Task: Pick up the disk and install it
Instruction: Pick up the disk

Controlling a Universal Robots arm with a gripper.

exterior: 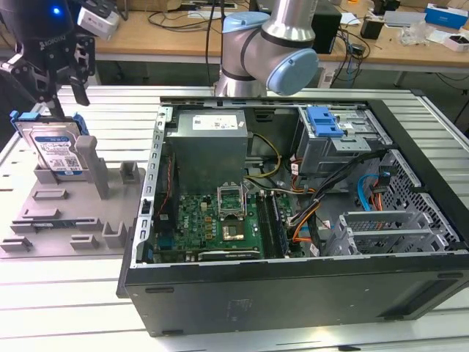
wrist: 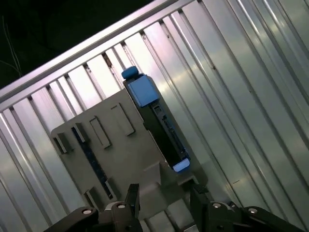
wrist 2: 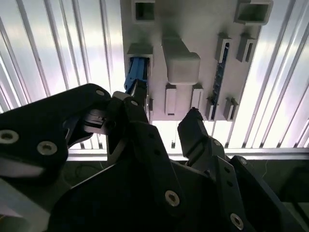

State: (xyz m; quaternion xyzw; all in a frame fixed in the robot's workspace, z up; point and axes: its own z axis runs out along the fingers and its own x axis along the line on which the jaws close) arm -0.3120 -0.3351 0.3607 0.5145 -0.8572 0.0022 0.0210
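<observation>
The disk (exterior: 56, 150) is a silver drive with a white-and-blue label in a blue bracket. It stands on edge in a grey holder (exterior: 62, 213) at the exterior view's left. My gripper (exterior: 60, 94) hangs just above its top edge, open and holding nothing. In the first wrist view the disk (wrist: 155, 121) shows edge-on along the side of the holder (wrist: 111, 145), with my gripper (wrist: 165, 193) open short of it. In the second wrist view the blue bracket edge of the disk (wrist 2: 137, 72) lies just beyond one finger of my open gripper (wrist 2: 166, 104).
An open computer case (exterior: 293, 293) lies on the slatted metal table (exterior: 73, 308), to the right of the holder. Inside are a grey power supply box (exterior: 209, 147), a green board (exterior: 212, 224), cables and a drive bay with a blue clip (exterior: 325, 121). The arm's base (exterior: 271, 51) stands behind the case.
</observation>
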